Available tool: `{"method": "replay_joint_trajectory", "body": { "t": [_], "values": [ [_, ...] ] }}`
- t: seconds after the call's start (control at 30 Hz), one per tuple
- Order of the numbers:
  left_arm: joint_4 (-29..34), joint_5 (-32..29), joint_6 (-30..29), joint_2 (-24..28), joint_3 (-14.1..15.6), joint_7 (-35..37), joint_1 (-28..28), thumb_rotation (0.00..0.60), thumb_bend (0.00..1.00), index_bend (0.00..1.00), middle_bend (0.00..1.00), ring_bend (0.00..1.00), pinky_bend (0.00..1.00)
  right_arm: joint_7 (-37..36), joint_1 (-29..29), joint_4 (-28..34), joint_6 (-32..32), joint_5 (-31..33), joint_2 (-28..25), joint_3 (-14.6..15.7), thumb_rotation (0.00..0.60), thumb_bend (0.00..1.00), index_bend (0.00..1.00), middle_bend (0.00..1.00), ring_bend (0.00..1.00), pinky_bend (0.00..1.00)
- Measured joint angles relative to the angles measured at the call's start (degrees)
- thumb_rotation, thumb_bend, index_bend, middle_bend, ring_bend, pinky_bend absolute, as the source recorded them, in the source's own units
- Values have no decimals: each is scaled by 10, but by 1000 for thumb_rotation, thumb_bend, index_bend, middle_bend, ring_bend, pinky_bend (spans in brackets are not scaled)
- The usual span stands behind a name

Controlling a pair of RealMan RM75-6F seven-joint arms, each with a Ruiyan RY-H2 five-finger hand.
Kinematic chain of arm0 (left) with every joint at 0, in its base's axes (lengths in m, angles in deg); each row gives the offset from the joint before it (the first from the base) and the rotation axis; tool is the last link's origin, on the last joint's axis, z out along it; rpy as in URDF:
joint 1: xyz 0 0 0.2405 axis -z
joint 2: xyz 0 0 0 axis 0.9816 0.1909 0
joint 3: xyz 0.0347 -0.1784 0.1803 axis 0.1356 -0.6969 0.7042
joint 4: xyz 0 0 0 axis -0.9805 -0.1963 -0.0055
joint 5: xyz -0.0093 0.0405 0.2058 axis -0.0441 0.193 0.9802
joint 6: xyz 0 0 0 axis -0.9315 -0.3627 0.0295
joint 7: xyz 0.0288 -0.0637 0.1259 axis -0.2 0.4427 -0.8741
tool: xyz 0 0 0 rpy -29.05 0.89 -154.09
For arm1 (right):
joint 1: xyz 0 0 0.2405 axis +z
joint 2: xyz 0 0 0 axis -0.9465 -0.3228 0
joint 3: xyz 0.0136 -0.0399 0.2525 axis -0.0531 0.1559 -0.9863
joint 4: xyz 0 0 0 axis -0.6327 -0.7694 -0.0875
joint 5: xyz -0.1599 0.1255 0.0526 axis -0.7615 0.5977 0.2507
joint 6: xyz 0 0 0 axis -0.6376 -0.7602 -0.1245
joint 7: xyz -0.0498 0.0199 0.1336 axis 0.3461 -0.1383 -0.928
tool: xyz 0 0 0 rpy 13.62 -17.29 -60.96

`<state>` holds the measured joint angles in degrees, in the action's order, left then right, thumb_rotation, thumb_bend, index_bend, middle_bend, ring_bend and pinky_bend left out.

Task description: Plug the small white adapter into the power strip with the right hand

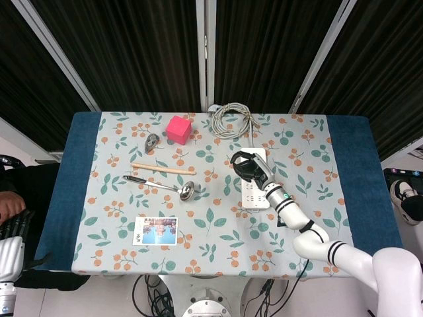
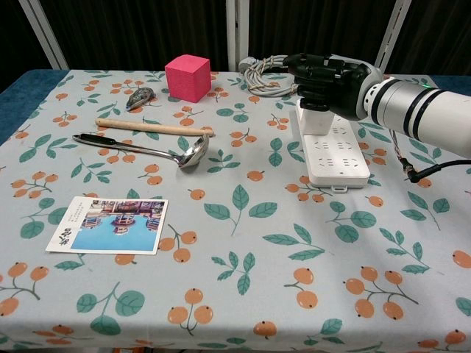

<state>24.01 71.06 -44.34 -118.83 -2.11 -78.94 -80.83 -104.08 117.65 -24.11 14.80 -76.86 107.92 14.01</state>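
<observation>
Dark curtains hang behind the bench (image 2: 243, 294), whose cloth is printed with leaves and orange berries. On it I count one power strip (image 2: 335, 156), one small white adapter (image 2: 317, 118), one pink cube (image 2: 188, 77), one coiled grey cable (image 2: 266, 76), one wooden stick (image 2: 153, 128), one ladle (image 2: 151, 151), one photo card (image 2: 110, 225) and one small grey object (image 2: 138, 96) that I cannot identify.

My right hand (image 2: 327, 75) is over the far end of the power strip, on the right side of the bench, its dark fingers (image 2: 313, 70) curled down onto the top of the small white adapter and holding it. The adapter stands upright on the far end of the strip; whether its pins are fully seated I cannot tell.

My left hand (image 1: 9, 247) hangs off the near left edge of the bench, raised above the level of its top, well apart from everything; only part of it shows, and I cannot tell whether its fingers are apart or together.

The cube sits far left of centre, the cable just beyond the strip, the card near left.
</observation>
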Motion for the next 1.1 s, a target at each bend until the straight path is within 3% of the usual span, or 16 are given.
{"method": "replay_joint_trajectory", "body": {
  "t": [0.43,0.57,0.67,0.73,0.77,0.9,1.0,1.1],
  "values": [
    [-8,3,-1,-2,-1,8,1,600,0,62,0,0,0,30,-15,64,-47,-6,-48,-4,600,894,1000,961,913,957],
    [-8,6,-7,-2,-1,9,0,600,0,62,0,0,0,83,-33,101,-88,-23,-84,3,600,832,972,931,861,909],
    [-10,9,-13,-3,-3,8,0,600,0,62,0,0,0,161,-50,118,-120,-34,-105,13,600,707,816,824,760,782],
    [-11,12,-16,-4,-4,7,1,600,0,62,0,0,0,228,-63,128,-142,-40,-117,20,600,619,674,724,630,617],
    [-11,14,-17,-5,-4,6,1,600,0,62,0,0,0,280,-72,136,-156,-44,-127,26,600,546,571,639,516,475],
    [-10,19,-21,-6,-7,-2,5,600,0,62,0,0,0,477,-111,173,-202,-50,-166,50,600,364,326,380,206,92],
    [-7,26,-25,-6,-9,-11,9,600,0,62,0,0,0,634,-150,212,-241,-48,-201,73,600,301,167,212,44,0],
    [-2,29,-29,-6,-11,-22,12,600,0,62,0,0,0,771,-200,260,-289,-44,-242,99,600,270,31,87,0,0]
  ]
}}
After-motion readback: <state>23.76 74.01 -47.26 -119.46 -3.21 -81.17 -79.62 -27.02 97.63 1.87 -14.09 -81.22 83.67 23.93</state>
